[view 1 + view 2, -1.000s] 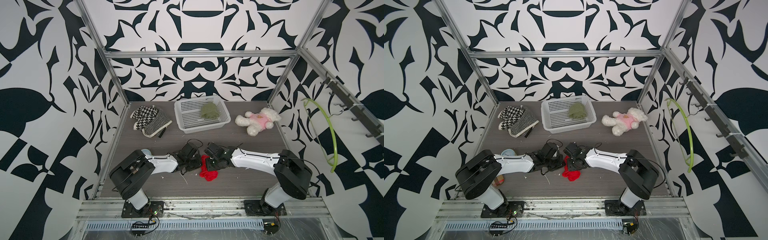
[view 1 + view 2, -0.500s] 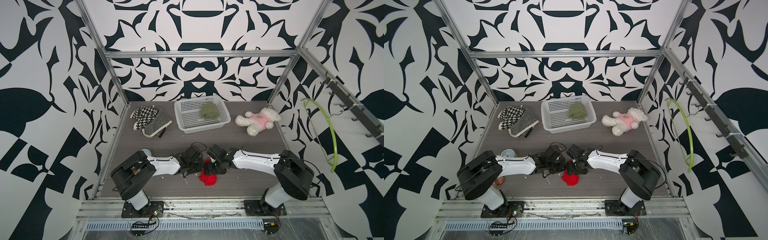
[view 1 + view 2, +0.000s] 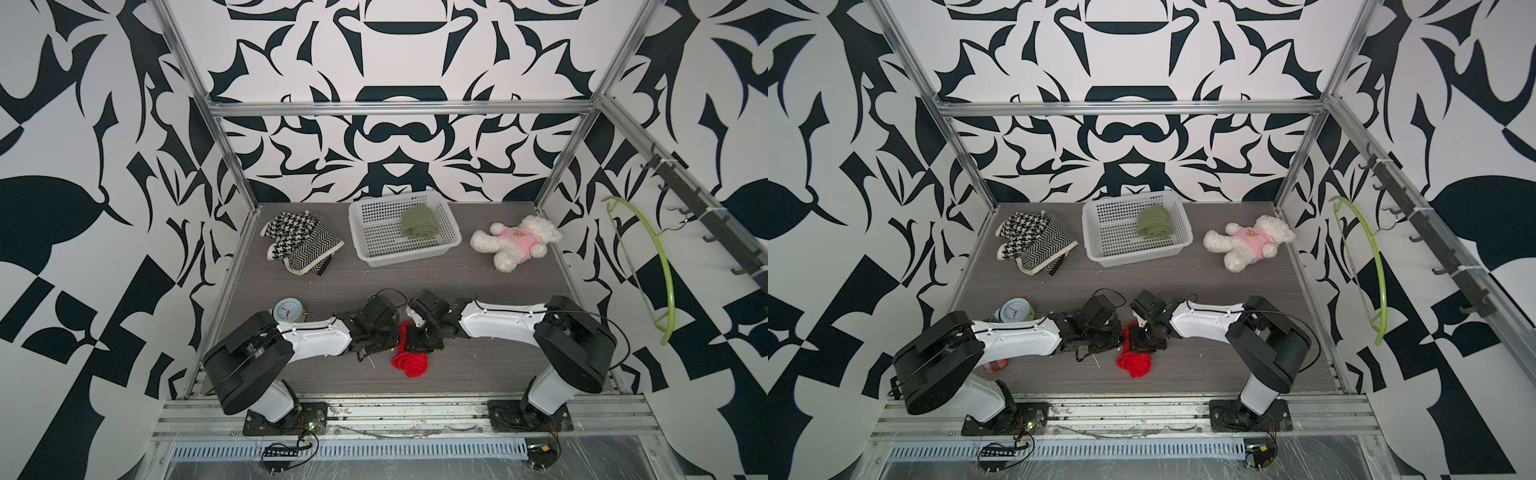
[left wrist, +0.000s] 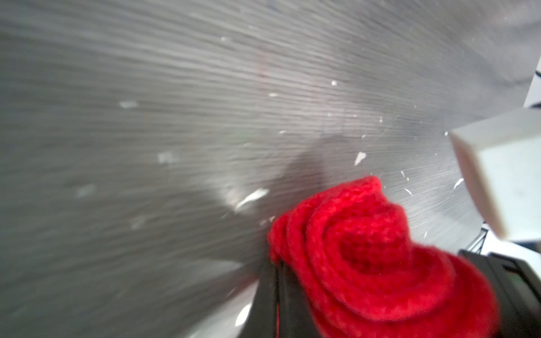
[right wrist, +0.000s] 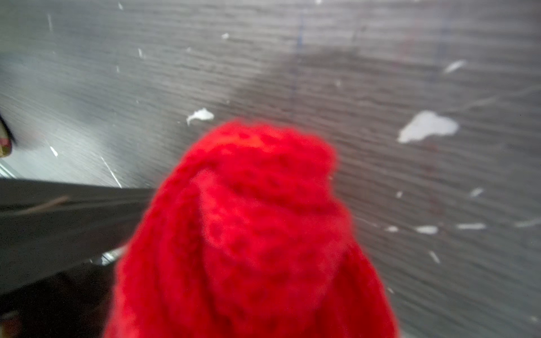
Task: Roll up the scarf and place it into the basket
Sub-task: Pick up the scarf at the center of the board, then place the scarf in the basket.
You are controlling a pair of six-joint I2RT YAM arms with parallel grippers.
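- The left arm [image 3: 311,338] and right arm [image 3: 498,322] lie low, reaching toward each other.
- The basket [image 3: 405,259] sits upper middle, well apart.
- The rolled red scarf [image 3: 409,361] is bottom middle, between both claws.
- The left claw [image 4: 380,281] squeezes it. The right claw [image 3: 417,338] has hidden fingers, so I cannot tell.

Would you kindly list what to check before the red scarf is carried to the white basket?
1. Roll: ok, the red knitted scarf shows spiral layers.
2. Hold of left gripper: cannot tell; scarf lies between its fingers.
3. Hold of right gripper: cannot tell; scarf fills its wrist view.
4. Room in white perforated plastic basket: ok, beside green rolled cloth.
5. Bare grey wood-grain table between scarf and basket: ok.
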